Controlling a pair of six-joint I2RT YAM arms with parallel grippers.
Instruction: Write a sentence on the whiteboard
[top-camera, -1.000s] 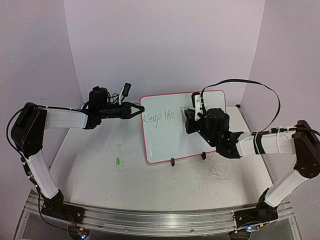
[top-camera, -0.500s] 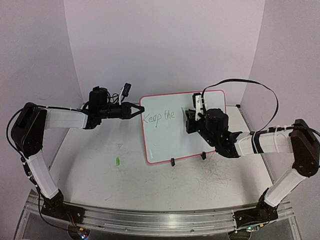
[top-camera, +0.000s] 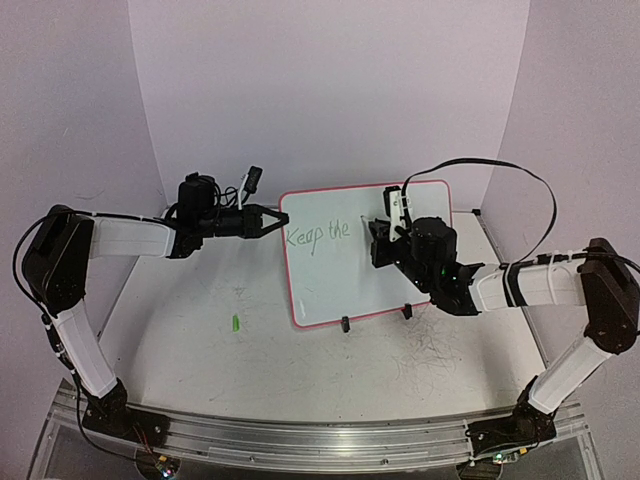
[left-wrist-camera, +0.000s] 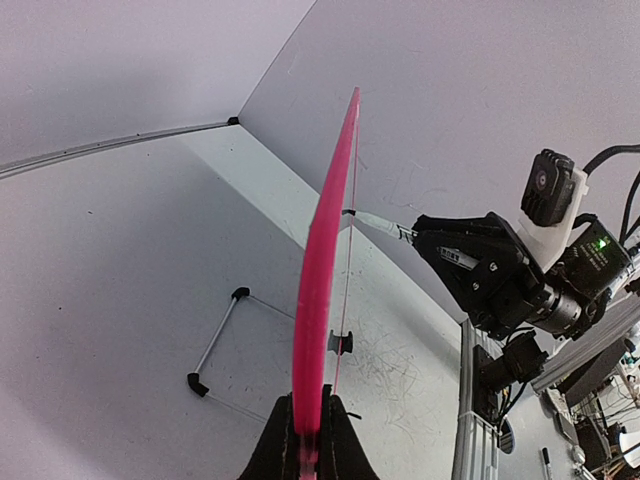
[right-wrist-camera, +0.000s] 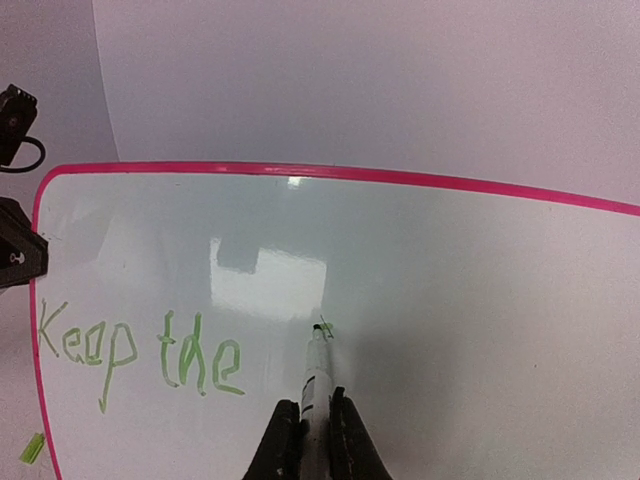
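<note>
Green lettering, the sentence (right-wrist-camera: 140, 355), reads "Keep the" along the upper left of the whiteboard (top-camera: 345, 285). You will find the marker (right-wrist-camera: 315, 375) with its tip touching the board just right of the last letter. The right gripper (right-wrist-camera: 312, 445) is closed on the marker barrel. The whiteboard stands tilted near the far edge of the table (top-camera: 300, 370), right of centre. The left gripper (left-wrist-camera: 310, 445) is clamped on the board's pink left rim. A small green piece (top-camera: 235, 323) lies on the table, a little to the left of the board's lower left corner
</note>
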